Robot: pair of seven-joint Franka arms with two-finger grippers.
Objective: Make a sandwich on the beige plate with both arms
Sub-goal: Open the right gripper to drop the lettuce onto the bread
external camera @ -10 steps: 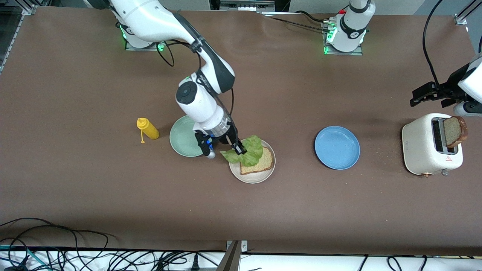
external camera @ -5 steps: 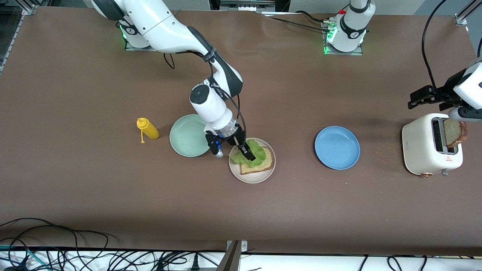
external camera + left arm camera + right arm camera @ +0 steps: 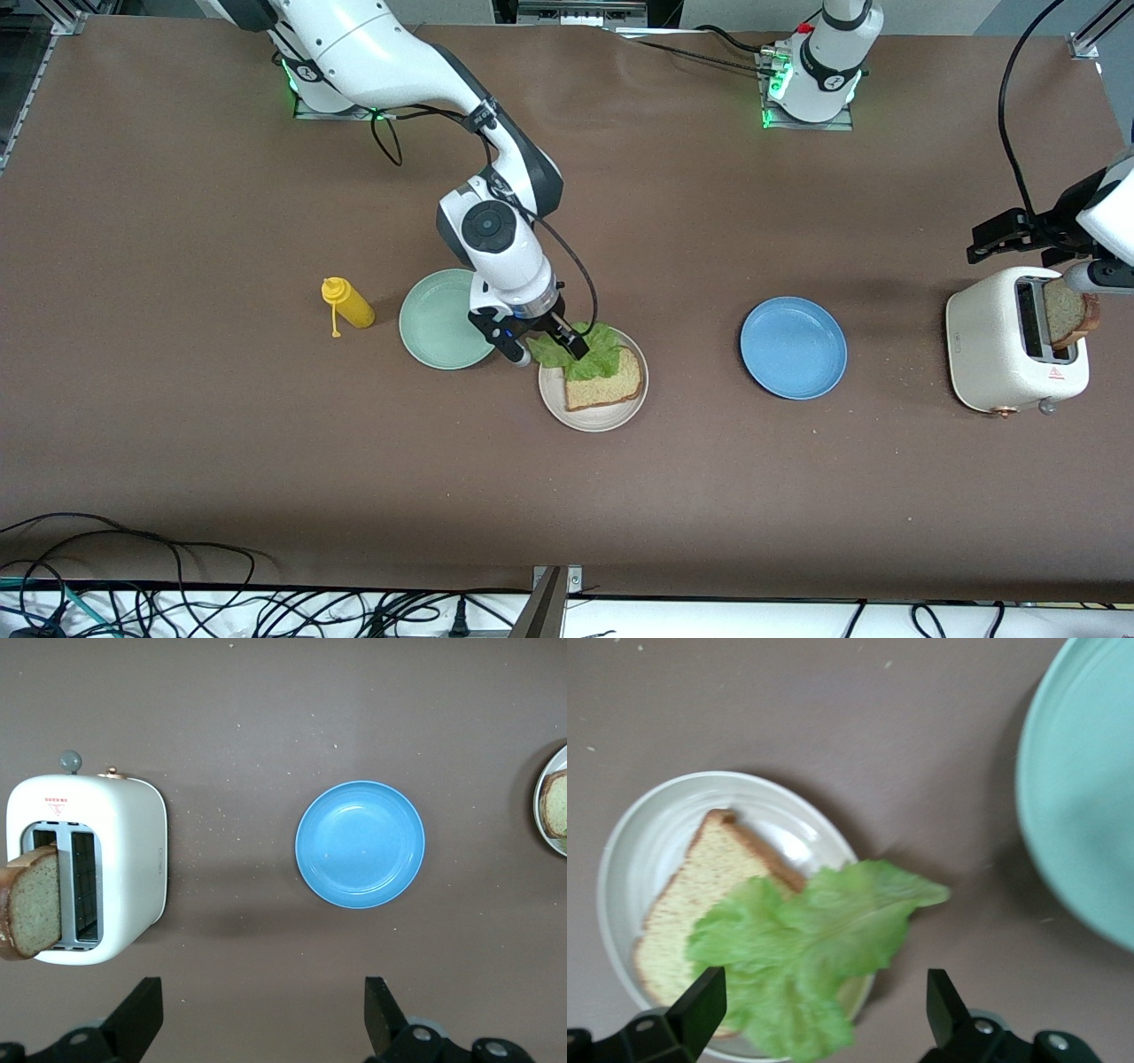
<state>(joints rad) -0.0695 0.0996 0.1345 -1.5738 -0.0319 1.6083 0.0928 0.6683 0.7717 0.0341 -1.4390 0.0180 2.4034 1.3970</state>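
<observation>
Now right gripper (image 3: 542,348) spread, lettuce (image 3: 580,352) released — lift clear, don't drag it off the bread (image 3: 607,382) — left gripper (image 3: 261,1019) waits, spread

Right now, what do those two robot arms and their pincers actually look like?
Both arms are glossy white tubes with dark grey joint bands and round grey caps. Each base glows green where it is bolted to the brown table, with black cables looping alongside. The right gripper is black, with two slim fingers and a small blue part. The left gripper has matching black fingers.
</observation>
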